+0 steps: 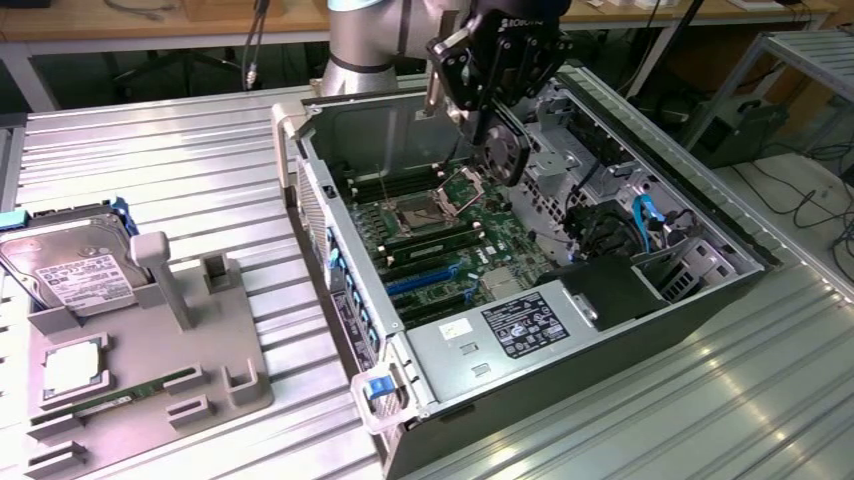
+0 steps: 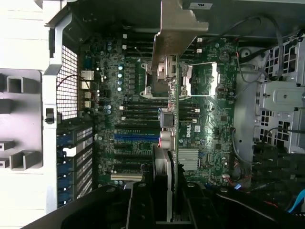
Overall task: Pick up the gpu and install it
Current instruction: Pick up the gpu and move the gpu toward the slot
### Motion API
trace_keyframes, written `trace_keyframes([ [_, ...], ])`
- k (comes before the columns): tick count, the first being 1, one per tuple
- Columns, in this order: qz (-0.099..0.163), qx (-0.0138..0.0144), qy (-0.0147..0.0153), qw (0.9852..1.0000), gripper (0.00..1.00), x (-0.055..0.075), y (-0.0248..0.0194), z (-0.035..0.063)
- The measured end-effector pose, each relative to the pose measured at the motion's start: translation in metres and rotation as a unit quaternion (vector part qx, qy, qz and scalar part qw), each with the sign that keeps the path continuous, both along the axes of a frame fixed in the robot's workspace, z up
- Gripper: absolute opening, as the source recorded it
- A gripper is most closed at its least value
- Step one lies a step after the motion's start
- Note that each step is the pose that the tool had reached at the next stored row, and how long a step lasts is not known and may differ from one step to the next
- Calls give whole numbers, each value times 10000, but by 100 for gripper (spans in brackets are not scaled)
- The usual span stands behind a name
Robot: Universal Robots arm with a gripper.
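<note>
Black fingers of the gripper sit closest to the wrist camera. They are closed from both sides on the gpu, which runs edge-on away from them, its silver bracket at the far end. In the exterior view the gripper holds the gpu upright above the motherboard, at about twelve o'clock within the open computer case. The card is near the CPU socket and well apart from the blue slots toward six o'clock. Outside the case, at nine o'clock, a hard drive leans on a grey fixture. A green RAM stick lies on the fixture toward seven o'clock.
</note>
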State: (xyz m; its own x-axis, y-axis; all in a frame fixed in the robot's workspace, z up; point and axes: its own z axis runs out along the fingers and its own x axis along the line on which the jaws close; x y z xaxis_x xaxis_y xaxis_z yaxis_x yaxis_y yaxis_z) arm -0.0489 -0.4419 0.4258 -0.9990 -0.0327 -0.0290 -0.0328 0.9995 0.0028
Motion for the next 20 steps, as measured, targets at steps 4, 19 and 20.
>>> trace_keyframes([
  [4,0,0,0,10000,28,58,0,-2],
  [19,-142,-1,4,9999,28,361,50,-16],
  [20,-151,0,3,9999,28,363,49,-16],
])
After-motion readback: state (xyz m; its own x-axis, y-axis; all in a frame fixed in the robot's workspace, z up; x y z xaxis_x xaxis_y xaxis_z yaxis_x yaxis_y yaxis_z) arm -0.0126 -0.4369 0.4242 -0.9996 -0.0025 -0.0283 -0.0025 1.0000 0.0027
